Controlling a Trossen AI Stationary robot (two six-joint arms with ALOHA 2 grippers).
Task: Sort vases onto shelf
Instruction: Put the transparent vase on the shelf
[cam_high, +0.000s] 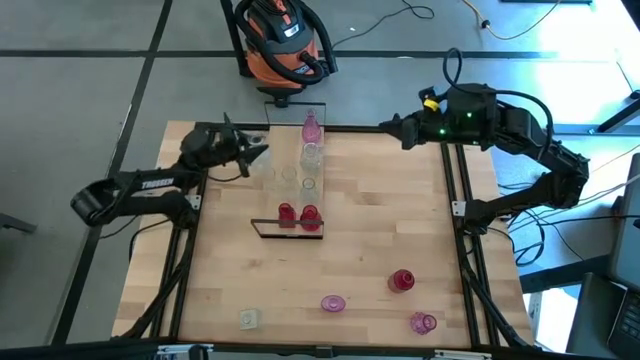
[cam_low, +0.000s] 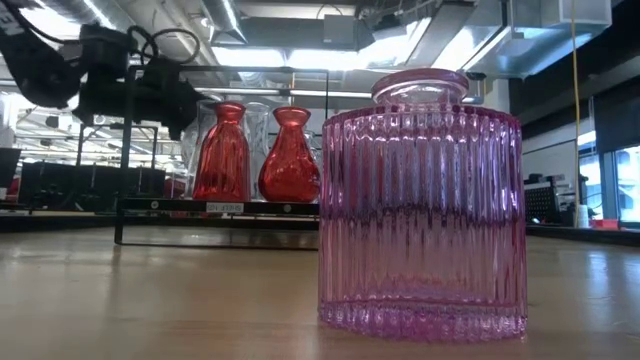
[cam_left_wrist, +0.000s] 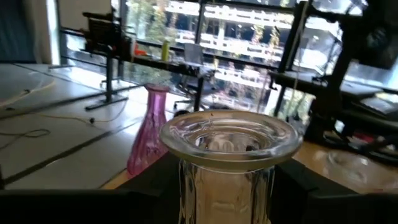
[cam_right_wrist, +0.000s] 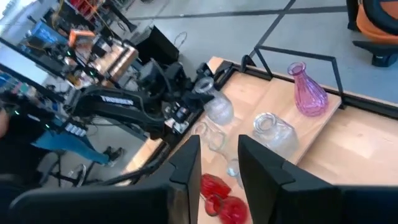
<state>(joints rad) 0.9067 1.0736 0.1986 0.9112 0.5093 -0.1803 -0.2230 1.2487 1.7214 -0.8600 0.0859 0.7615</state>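
Nearest the shelf's black-framed end: two red glass vases. Farther along, clear vases, then tall pink vase. Left gripper beside shelf, clamped on clear ribbed glass vase. Right gripper above counter's far corner, parted, empty.

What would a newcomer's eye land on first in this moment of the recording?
The ribbed pink vase looms right before the low camera, with two red vases standing on the shelf behind it. Beside the shelf, the left hand holds a clear vase above the table. The right hand hangs open over the table's far right corner, holding nothing.
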